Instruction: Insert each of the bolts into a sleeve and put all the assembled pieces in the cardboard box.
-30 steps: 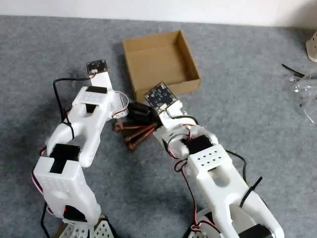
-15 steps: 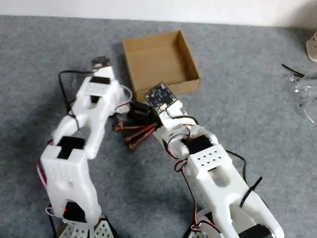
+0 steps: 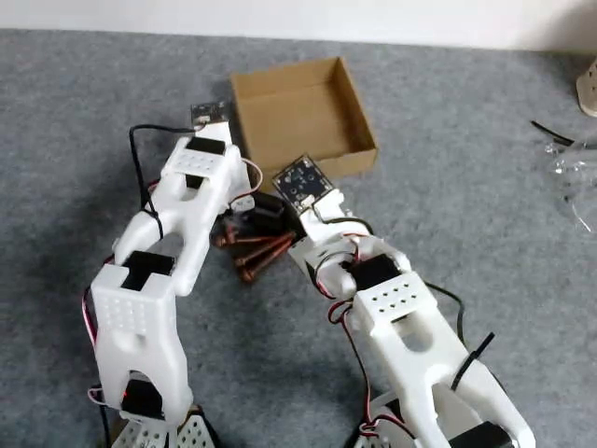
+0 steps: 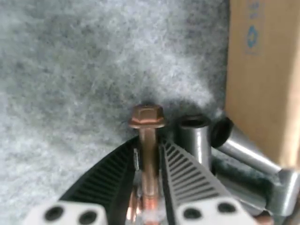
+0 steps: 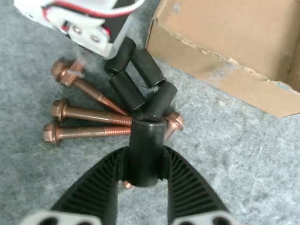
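Since a second ago the left arm [image 3: 187,215] has swung across the grey carpet [image 3: 466,233] toward the cardboard box [image 3: 317,166], and its wrist now sits close beside the box's near corner. The right arm [image 3: 392,308] has not shifted.

The left claw [image 4: 149,146] is pinching a copper bolt [image 4: 147,119] by its shank. The hexagonal head sticks out past the fingertips and stands above the carpet. Just beside that bolt lie loose sleeves [image 4: 194,136], dark tubes with one open end turned up toward the wrist camera, and the box's outer wall [image 4: 262,70] rises right behind them.

The right claw [image 5: 146,154] is pinching a black sleeve [image 5: 146,138] around its middle, with the open end pointing away from the wrist. Beyond it, on the carpet, the loose bolts [image 5: 89,114] lie with their heads away from the box and their threaded tips meeting at a cluster of four more black sleeves [image 5: 126,91]. These sleeves touch one another and sit near the box's front wall [image 5: 211,65].

From the high view the pile of bolts [image 3: 261,252] lies between the two arms, short of the box, and the box floor is bare cardboard.
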`<state>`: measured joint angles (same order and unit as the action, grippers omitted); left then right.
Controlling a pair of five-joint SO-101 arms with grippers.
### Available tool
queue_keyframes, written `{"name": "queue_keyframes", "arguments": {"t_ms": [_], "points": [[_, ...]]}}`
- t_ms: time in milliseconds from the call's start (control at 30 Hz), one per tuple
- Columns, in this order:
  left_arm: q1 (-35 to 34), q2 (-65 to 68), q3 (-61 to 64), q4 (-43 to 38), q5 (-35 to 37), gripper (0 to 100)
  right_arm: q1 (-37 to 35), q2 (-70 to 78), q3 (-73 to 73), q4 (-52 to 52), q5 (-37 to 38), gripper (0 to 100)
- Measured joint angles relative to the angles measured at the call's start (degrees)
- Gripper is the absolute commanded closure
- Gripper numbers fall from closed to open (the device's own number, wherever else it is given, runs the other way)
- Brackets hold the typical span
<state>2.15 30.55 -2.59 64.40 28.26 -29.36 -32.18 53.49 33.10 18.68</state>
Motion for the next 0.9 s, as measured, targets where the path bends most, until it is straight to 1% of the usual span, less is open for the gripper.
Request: {"name": "queue_keyframes", "arguments": {"t_ms": [200, 300, 400, 567, 900], "points": [[0.0, -2.4, 0.8, 4.3, 0.1, 100, 0.0, 0.0, 0.0, 0.0, 0.0, 99.5], [0.0, -5.2, 4.2, 4.7, 0.3, 100, 0.0, 0.0, 0.1, 0.0, 0.0, 99.5], [0.0, -9.4, 9.7, 1.7, 0.3, 100, 0.0, 0.1, 1.5, -1.1, 0.0, 99.5], [-0.1, -20.0, 21.7, -6.0, 0.0, 100, 0.0, 0.1, 1.5, -2.1, 0.0, 99.5], [-0.2, -51.5, 48.3, -19.4, -0.1, 100, 0.1, 0.1, 1.5, -2.1, -0.3, 99.4]]}}
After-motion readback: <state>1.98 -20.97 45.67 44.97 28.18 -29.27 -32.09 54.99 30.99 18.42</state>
